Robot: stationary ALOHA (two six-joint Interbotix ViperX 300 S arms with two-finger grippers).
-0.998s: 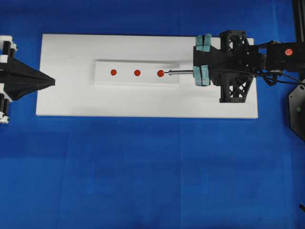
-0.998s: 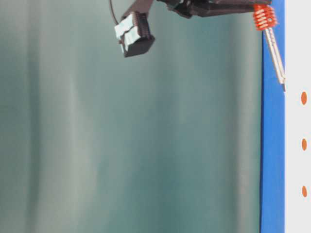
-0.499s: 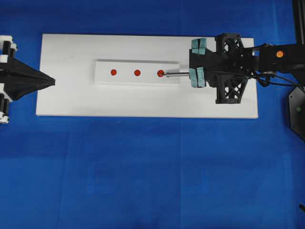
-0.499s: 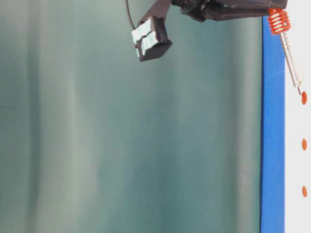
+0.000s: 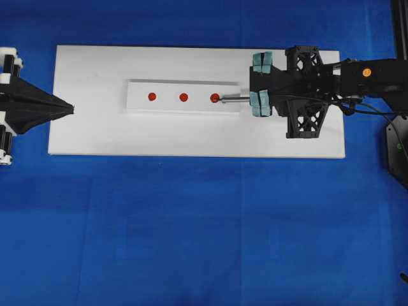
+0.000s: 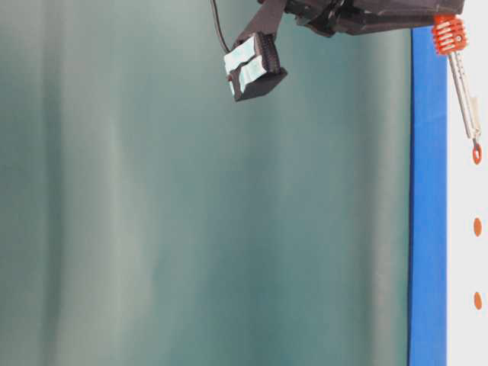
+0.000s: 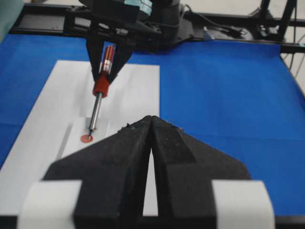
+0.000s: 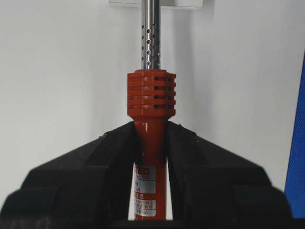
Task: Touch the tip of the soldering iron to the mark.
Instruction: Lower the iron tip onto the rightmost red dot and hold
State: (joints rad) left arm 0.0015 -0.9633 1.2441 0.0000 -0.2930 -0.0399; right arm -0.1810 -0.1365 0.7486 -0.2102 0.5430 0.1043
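Observation:
The soldering iron (image 5: 237,98), with an orange-red ribbed handle (image 8: 151,95) and a silver shaft (image 7: 96,109), slants down from my right gripper (image 8: 151,131), which is shut on the handle. Its tip rests on the mark (image 5: 215,97), the rightmost red dot on a raised white strip (image 5: 167,106). The table-level view shows the tip meeting the mark (image 6: 477,156). The left wrist view shows the tip at the far edge of the mark (image 7: 86,138). My left gripper (image 5: 70,109) is shut and empty at the board's left edge, pointing at the strip.
Two more red dots (image 5: 183,97) (image 5: 152,97) lie further left on the strip. The strip sits on a white board (image 5: 95,134) laid over a blue table cover (image 5: 204,223). A black cord (image 5: 373,107) trails along the right arm.
My right gripper has moved slightly left and down with the iron. The tip, which hung above the board beside the mark, now touches it. The left arm has not moved.

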